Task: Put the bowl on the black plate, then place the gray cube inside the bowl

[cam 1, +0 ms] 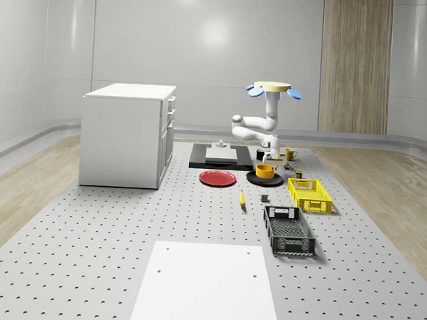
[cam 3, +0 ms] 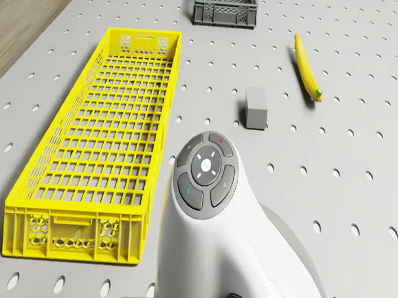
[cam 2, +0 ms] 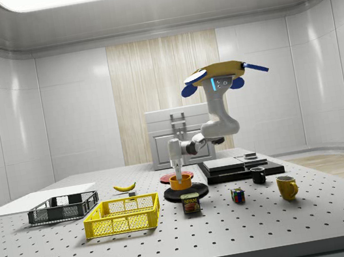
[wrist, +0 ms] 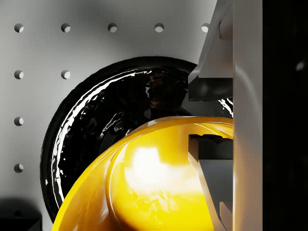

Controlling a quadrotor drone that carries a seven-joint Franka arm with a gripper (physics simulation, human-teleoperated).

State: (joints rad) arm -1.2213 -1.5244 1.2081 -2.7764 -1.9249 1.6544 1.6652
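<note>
The orange-yellow bowl point(cam 1: 266, 171) sits on the black plate point(cam 1: 254, 180) right of the table's middle in the whole-scene view. The drone point(cam 1: 277, 87) hovers above and just behind the plate, its white arm reaching down to the bowl. My gripper point(wrist: 192, 118) is open and straddles the bowl's point(wrist: 144, 187) rim. One of its fingers point(wrist: 211, 84) is outside over the black plate point(wrist: 96, 125), the other inside, each a little off the rim. The gray cube point(cam 3: 256, 107) lies on the table between the banana point(cam 3: 307, 66) and the yellow basket point(cam 3: 95, 148).
A red plate point(cam 1: 217, 178) lies beside the black one. A dark basket point(cam 1: 288, 230) stands nearer the front. A spam can point(cam 2: 190, 203), a colour cube point(cam 2: 237, 196), a black mug point(cam 2: 258, 175) and a yellow mug point(cam 2: 287, 186) stand around the plate. A white cabinet point(cam 1: 127, 134) stands at the whole-scene view's left.
</note>
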